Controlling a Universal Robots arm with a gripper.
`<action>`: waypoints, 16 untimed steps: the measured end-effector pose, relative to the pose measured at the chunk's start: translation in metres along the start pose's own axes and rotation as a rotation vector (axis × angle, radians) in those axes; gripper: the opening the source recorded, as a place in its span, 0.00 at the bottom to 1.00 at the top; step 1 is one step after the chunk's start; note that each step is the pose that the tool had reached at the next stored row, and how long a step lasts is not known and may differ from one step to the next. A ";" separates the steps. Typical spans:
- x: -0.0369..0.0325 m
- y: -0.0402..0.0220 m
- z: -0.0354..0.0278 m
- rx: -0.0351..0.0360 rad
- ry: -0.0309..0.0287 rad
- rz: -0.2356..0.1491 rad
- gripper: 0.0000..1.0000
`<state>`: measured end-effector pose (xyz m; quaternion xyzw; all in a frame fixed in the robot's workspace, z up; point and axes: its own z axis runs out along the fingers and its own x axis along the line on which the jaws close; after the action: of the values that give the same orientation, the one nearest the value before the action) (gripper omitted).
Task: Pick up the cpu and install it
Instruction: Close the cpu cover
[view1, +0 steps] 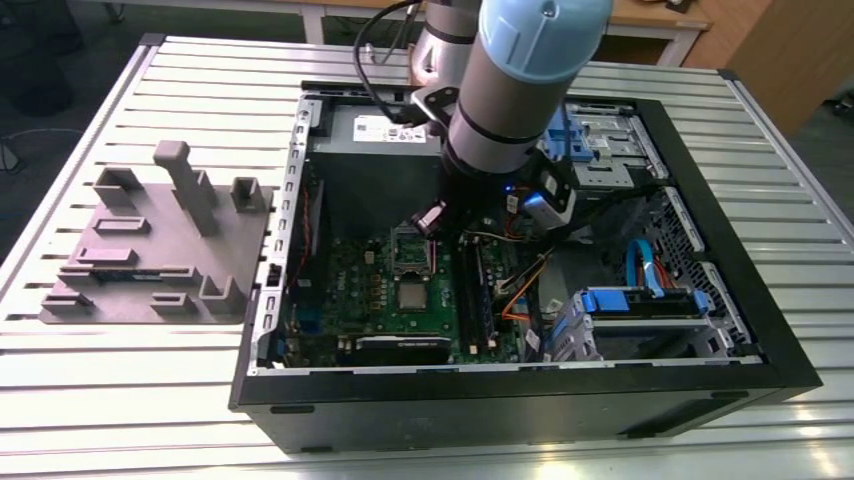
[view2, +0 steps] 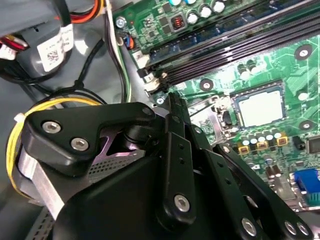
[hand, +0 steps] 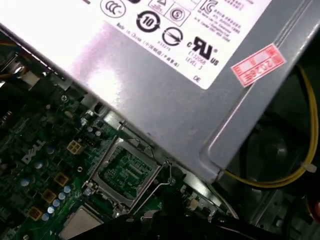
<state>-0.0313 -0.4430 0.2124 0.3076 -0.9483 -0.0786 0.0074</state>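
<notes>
A big silver surface (view1: 80, 400) made of metal slats carries everything. On it lies a large black computer case (view1: 534, 415), flat on its side with the cover off, so the arm can reach in from above. The thick blue-and-silver robot arm (view1: 527, 70) comes down into the middle of the case.

A grey plastic tray with tall holder blocks (view1: 147, 270) sits on the surface toward the exterior view's left, just beside the case. It looks like a place to park parts.

Inside the case, at the far end, is a big grey metal power box with a white label (hand: 150, 95). Near it lies the flat green motherboard (view1: 350, 280).

The black claw (view2: 173, 100) hangs low over the board, close to the power box. Its two sides seem to meet at the tip, so I think it is clenched with nothing in it.

A thin silver metal socket bracket (hand: 103, 165) stands tipped up just beside the claw. It is open, so the socket under it can take the chip.

The cpu (view2: 260, 107), a small flat silver square chip, lies flat on the board in its socket, just on the near side of the bracket. The claw is not touching it.
</notes>
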 end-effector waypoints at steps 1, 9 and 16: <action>-0.0010 0.0003 0.0003 -0.0047 -0.0034 0.000 0.10; -0.0066 0.0056 0.0061 -0.0228 -0.0160 -0.004 0.10; -0.0070 0.0062 0.0120 -0.0276 -0.0166 -0.018 0.10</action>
<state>-0.0300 -0.4322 0.2017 0.3151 -0.9444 -0.0943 0.0030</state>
